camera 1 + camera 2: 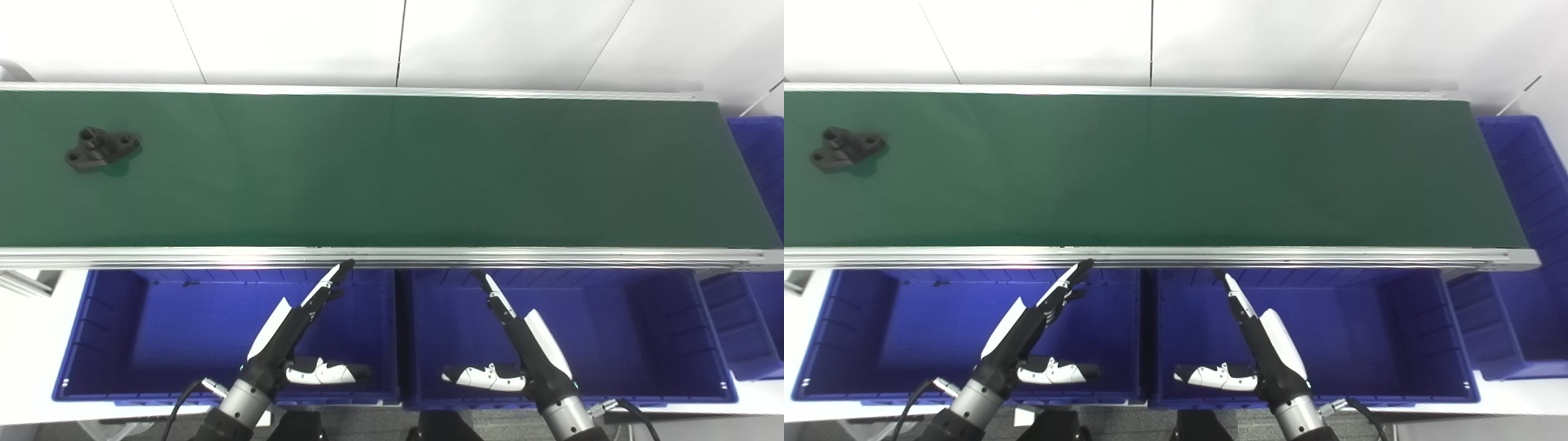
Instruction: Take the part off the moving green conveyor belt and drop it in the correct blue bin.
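A black part [101, 148] with a raised boss and holed flanges lies on the green conveyor belt [392, 171] at the far left; it also shows in the right eye view [846, 148]. My left hand [300, 331] is open and empty, fingers straight, over the left blue bin [110, 331] just below the belt's near rail. My right hand [520, 337] is open and empty over the middle blue bin [643, 331]. Both hands are far from the part.
An aluminium rail [392, 256] runs along the belt's near edge above the bins. A third blue bin [753, 318] stands at the right, reaching past the belt's end. A white wall is behind the belt.
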Controlling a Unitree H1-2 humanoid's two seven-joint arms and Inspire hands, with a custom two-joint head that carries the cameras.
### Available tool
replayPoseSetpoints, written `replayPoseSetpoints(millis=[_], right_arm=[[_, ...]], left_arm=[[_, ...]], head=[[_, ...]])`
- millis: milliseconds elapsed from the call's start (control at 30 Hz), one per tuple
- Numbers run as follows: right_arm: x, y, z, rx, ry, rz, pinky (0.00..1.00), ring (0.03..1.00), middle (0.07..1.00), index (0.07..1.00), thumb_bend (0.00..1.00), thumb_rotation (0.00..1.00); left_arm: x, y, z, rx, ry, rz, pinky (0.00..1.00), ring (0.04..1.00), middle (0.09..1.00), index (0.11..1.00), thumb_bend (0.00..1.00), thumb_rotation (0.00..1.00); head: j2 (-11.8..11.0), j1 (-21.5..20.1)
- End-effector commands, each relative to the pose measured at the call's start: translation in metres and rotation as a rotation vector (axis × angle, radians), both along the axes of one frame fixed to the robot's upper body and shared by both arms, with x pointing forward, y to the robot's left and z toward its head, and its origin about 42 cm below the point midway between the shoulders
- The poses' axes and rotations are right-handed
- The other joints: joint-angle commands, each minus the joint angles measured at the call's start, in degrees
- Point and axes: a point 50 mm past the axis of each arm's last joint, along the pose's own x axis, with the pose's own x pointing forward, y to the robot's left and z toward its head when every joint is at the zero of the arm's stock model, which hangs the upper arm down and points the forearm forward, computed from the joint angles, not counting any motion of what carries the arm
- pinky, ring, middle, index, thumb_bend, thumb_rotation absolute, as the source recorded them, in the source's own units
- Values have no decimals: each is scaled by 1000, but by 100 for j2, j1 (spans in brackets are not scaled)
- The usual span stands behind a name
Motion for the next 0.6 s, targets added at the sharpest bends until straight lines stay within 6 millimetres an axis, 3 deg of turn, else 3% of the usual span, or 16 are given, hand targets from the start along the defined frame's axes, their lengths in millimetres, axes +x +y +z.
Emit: replayPoseSetpoints(millis=[0,300,567], right_arm=[[3,3,10,30,-69,2,950,991,1000,1000,966,486],[4,4,10,30,-66,-4,947,990,1000,1000,966,489],[1,1,1,8,-74,5,917,981,1000,1000,962,490]], left_arm=[[5,0,7,-20,-61,4,916,983,997,974,809,415],[7,-2,5,-11,-64,-5,901,972,997,969,804,402],[2,-6,-1,-7,-46,-3,891,963,990,963,818,376]], head=[[-2,11],[-59,10],[-507,104]])
